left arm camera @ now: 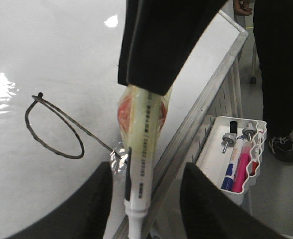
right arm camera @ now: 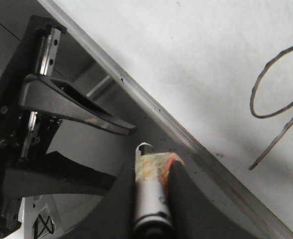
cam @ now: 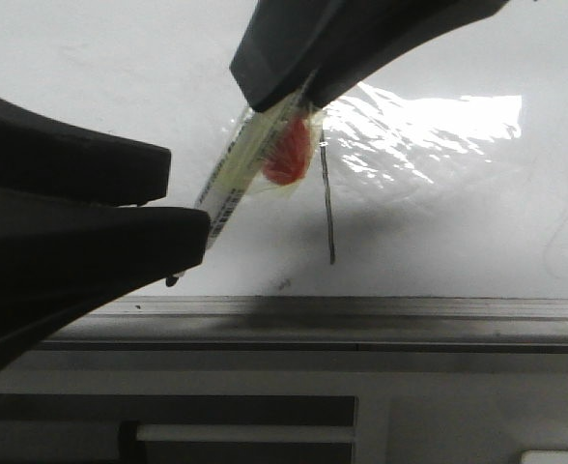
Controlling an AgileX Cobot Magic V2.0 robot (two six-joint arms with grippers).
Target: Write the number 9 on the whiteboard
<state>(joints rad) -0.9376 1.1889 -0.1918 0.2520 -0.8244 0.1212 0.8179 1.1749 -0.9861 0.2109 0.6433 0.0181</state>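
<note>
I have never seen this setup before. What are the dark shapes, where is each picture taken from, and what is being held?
This is a robot with two arms, each ending in a two-fingered tool. One camera looks forward at the whiteboard. The other two ride on the wrists, so each shows its own fingers at the bottom. The right tool grips a tape-wrapped marker. The left tool is open, and its fingers appear to sit either side of the marker's lower end without clamping it. A black number 9 is drawn on the whiteboard, above its grey ledge. The left wrist picture also shows a tray of spare markers.
</note>
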